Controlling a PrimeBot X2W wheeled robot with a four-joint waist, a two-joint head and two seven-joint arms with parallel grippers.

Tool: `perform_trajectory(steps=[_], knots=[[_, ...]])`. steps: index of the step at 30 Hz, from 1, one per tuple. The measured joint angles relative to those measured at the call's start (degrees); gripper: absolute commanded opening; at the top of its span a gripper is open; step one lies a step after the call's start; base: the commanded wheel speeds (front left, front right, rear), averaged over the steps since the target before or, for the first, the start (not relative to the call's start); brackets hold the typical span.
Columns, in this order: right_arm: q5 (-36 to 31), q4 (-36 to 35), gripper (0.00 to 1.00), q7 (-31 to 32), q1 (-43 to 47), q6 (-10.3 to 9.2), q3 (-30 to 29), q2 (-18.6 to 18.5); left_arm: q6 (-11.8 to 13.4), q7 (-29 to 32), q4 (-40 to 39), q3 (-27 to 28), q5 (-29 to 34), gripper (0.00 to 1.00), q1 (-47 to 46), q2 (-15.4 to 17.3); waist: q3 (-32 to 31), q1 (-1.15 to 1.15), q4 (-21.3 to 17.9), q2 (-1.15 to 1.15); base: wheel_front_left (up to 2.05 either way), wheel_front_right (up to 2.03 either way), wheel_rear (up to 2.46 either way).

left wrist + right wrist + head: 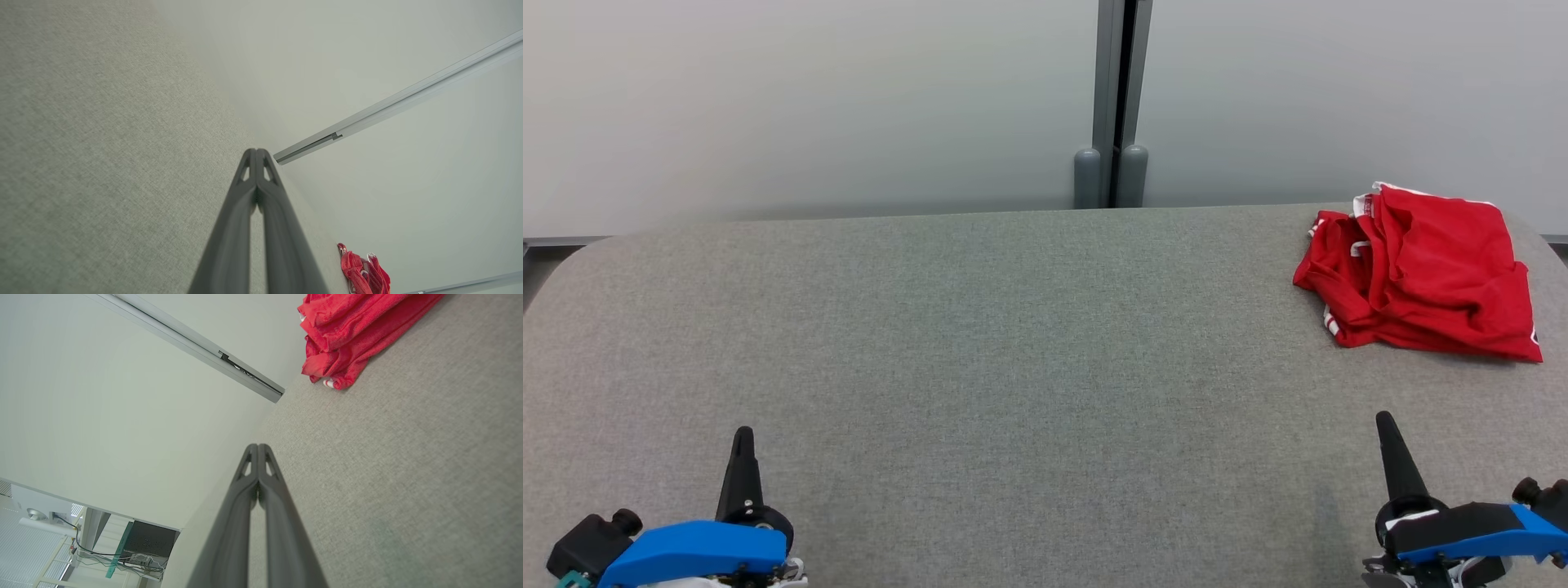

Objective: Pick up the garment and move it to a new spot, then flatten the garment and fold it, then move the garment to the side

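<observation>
Beyond right tool (1383,420), crumpled red garment (1421,269), well apart

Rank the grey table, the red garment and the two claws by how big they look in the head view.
1. grey table
2. red garment
3. left claw and right claw: they look about alike, so I won't rank them.

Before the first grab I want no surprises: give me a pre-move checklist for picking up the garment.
1. Is the garment in sight, far right on the table: ok.
2. Is the garment free of both pincers: ok.
3. Is the right pincer open to grasp: not ok, shut.
4. Is the left pincer open: not ok, shut.
5. Is the garment flat: not ok, crumpled.
</observation>
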Motion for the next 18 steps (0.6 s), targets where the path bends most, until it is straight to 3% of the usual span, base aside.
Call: perform_trajectory(steps=[18], knots=[[10.7, -0.5, 0.0, 2.6, -1.0, 0.0, -0.5, 0.0, -0.5, 2.7, 0.0, 0.4, -11.0, 0.0, -1.3, -0.1, -0.2, 0.0, 0.0, 0.0, 0.0, 0.0, 0.0]])
